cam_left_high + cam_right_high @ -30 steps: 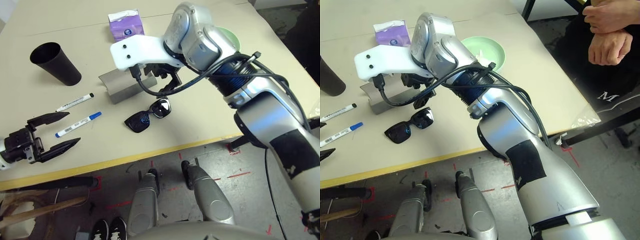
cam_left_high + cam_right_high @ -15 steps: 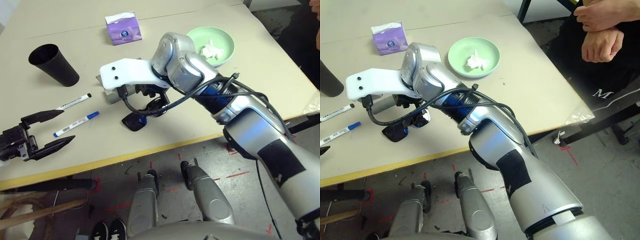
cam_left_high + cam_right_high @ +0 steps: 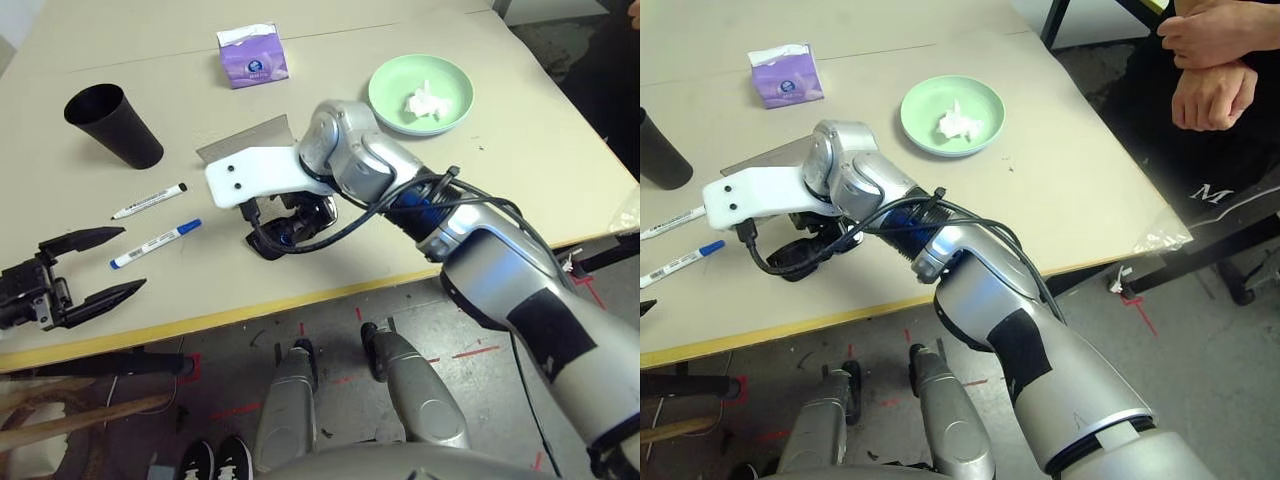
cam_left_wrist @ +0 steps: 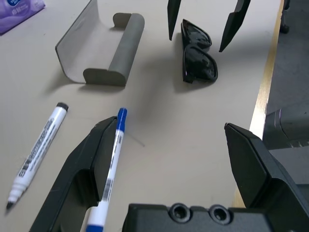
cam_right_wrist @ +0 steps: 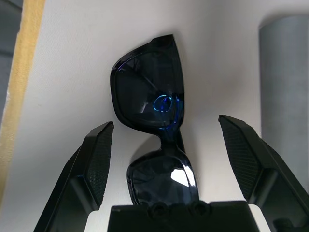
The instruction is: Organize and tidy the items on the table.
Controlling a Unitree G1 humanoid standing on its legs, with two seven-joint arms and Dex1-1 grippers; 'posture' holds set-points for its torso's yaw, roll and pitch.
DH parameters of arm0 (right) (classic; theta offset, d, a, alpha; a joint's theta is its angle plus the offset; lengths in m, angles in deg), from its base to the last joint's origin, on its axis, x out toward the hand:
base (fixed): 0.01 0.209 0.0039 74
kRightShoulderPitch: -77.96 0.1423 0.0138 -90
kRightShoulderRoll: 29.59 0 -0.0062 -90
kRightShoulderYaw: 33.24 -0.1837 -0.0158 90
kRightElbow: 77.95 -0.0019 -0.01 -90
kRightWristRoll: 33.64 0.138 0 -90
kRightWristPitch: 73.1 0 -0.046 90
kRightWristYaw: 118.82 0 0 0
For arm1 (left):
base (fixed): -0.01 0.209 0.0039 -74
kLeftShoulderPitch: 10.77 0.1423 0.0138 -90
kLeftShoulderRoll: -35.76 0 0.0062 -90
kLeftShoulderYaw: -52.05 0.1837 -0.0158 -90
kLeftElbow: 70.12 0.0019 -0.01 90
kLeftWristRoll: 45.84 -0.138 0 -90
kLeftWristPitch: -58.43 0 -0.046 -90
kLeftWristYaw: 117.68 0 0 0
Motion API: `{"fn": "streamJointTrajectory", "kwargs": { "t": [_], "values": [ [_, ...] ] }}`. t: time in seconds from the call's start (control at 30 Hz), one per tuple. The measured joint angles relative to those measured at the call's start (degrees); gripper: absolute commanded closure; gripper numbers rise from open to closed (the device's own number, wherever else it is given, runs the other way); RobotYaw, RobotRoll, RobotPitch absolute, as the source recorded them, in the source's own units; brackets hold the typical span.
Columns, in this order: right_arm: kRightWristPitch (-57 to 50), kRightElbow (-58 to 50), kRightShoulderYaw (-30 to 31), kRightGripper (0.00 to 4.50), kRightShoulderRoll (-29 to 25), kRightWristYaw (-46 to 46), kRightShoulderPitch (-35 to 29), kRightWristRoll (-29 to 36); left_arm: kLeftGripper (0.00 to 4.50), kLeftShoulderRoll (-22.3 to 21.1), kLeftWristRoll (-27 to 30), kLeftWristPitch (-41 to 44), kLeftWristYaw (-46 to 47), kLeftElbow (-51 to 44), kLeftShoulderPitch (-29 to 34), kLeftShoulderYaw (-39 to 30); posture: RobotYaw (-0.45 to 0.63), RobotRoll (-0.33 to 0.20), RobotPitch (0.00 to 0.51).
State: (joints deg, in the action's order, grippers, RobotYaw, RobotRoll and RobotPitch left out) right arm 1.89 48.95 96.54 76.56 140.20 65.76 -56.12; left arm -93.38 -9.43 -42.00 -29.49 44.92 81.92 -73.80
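Your right gripper (image 5: 166, 121) hangs wide open and empty (nicely lined up) around the black sunglasses (image 5: 150, 92), your left gripper (image 4: 171, 125) open and empty too.

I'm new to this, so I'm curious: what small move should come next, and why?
Probably lower the right gripper slightly, then close it: its open fingers flank the sunglasses, not yet touching them.

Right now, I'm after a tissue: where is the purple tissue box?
In the left eye view, the tissue box stands beyond the glasses case.
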Motion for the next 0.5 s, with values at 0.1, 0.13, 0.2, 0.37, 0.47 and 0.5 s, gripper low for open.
{"fn": "streamJointTrajectory", "kwargs": {
  "t": [0.1, 0.13, 0.2, 0.37, 0.47, 0.5],
  "values": [
    [1.7, 0.7, 0.0, 0.05, -0.3, -0.2, 0.0, -0.4, 0.00, 0.0, 0.1, -0.1, 0.0, 0.0, 0.1, 0.0, -0.12, 0.000, 0.247],
    [2.2, 1.0, 0.0, 0.05, -0.4, -0.2, 0.0, -0.6, 0.00, 0.0, 0.1, -0.1, 0.0, 0.0, 0.1, 0.0, -0.12, 0.000, 0.247],
    [2.6, 1.5, 0.0, 0.05, -0.5, -0.2, 0.0, -0.7, 0.00, 0.0, 0.1, -0.1, 0.0, 0.0, 0.2, 0.0, -0.12, 0.000, 0.247],
    [3.1, 1.7, 0.0, 0.05, -1.3, 0.1, 0.0, -1.0, 0.00, 0.0, 0.2, -0.5, 0.0, 0.0, 0.4, 0.0, -0.13, 0.000, 0.249],
    [3.2, 1.7, 0.0, 0.05, -2.3, 0.6, -0.2, -1.1, 0.00, 0.0, 0.2, -0.6, 0.0, 0.0, 0.9, 0.0, -0.13, 0.000, 0.251],
    [3.2, 1.7, 0.0, 0.05, -2.7, 0.8, -0.3, -1.2, 0.00, 0.0, 0.2, -0.6, 0.1, 0.0, 1.0, 0.0, -0.13, 0.000, 0.251]
  ]
}}
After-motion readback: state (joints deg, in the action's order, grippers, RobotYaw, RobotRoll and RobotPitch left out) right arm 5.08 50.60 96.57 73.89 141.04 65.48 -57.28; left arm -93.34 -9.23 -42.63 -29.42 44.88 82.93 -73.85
